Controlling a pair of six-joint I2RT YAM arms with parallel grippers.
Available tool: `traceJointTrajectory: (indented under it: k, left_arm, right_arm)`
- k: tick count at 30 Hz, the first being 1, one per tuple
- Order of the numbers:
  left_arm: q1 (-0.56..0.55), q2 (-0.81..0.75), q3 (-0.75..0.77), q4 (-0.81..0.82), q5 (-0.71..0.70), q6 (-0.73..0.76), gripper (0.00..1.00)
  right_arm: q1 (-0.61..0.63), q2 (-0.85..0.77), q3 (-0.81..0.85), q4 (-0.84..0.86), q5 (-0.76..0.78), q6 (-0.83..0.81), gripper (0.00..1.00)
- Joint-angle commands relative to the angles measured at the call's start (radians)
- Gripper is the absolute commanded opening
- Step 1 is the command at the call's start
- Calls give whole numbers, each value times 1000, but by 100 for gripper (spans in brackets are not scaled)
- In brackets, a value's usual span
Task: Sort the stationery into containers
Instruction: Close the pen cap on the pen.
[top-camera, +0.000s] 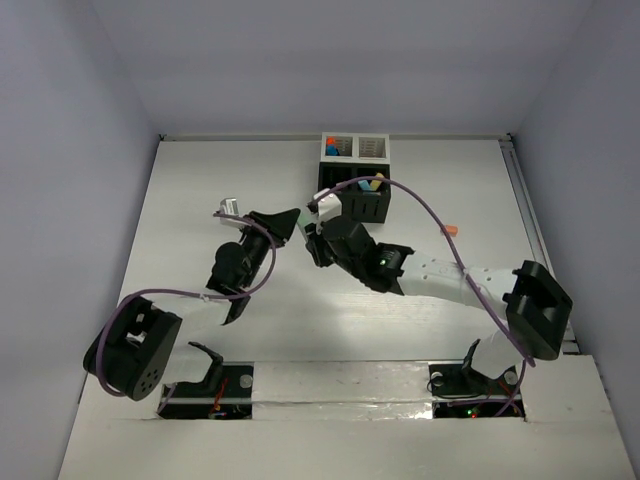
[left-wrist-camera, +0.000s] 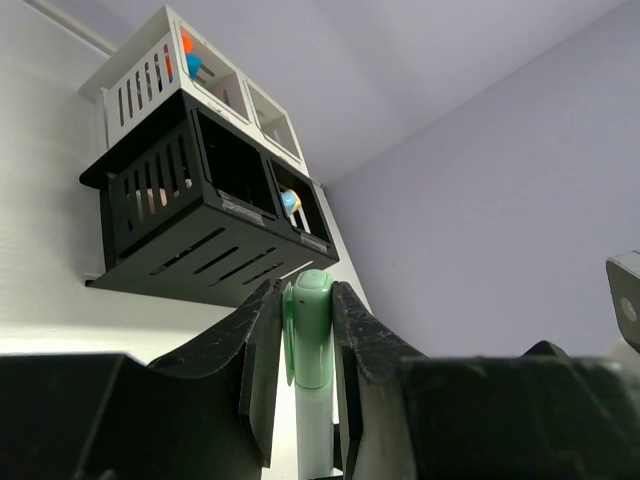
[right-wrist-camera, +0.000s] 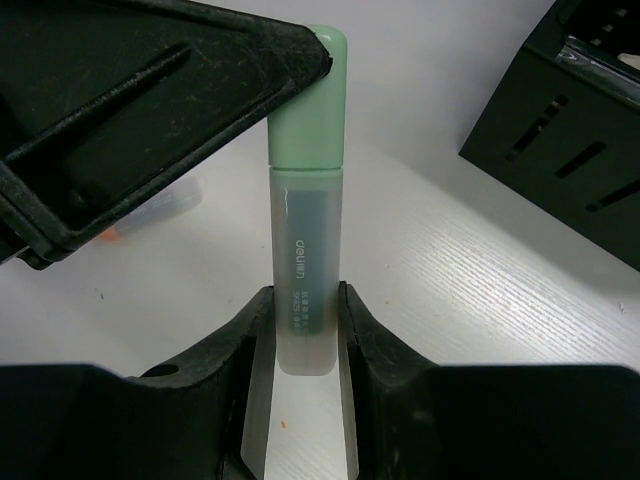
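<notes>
A highlighter with a mint-green cap (left-wrist-camera: 310, 320) and a frosted body (right-wrist-camera: 305, 270) is held off the table between my two grippers. My left gripper (left-wrist-camera: 305, 300) is shut on its cap. My right gripper (right-wrist-camera: 303, 310) is shut on the lower end of its body. In the top view the two grippers meet just in front of the organizer, left (top-camera: 293, 222) and right (top-camera: 312, 240), and the highlighter is partly visible between them. The organizer's black part (top-camera: 352, 200) is joined to its white part (top-camera: 372, 148). It also shows in the left wrist view (left-wrist-camera: 170, 230) and the right wrist view (right-wrist-camera: 570, 150).
Orange and blue caps (left-wrist-camera: 187, 55) stand in a white compartment. A blue and yellow item (left-wrist-camera: 290, 203) is in a black compartment. A small orange item (top-camera: 450, 230) lies on the table to the right. Grey walls enclose the table.
</notes>
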Motion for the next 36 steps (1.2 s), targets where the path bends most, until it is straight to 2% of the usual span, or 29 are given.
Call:
traceJointTrajectory:
  k: [1, 5, 12, 22, 30, 36]
  left_arm:
    - [-91, 18, -29, -17, 106, 0, 0]
    - [-124, 43, -49, 14, 98, -21, 0]
    - [-158, 65, -42, -23, 84, -9, 0]
    - [-192, 28, -9, -142, 67, 25, 0]
    - [-229, 45, 1, -106, 84, -32, 0]
    - [-239, -96, 12, -170, 67, -34, 0]
  right_arm:
    - [-29, -80, 28, 243, -51, -36, 0]
    - [-39, -97, 32, 264, -77, -53, 0]
    - [-39, -132, 64, 257, -124, -93, 0]
    - [-66, -149, 144, 191, -192, -144, 0]
    - [-66, -125, 227, 205, -235, -150, 0]
    - [-66, -100, 210, 229, -246, -128, 0]
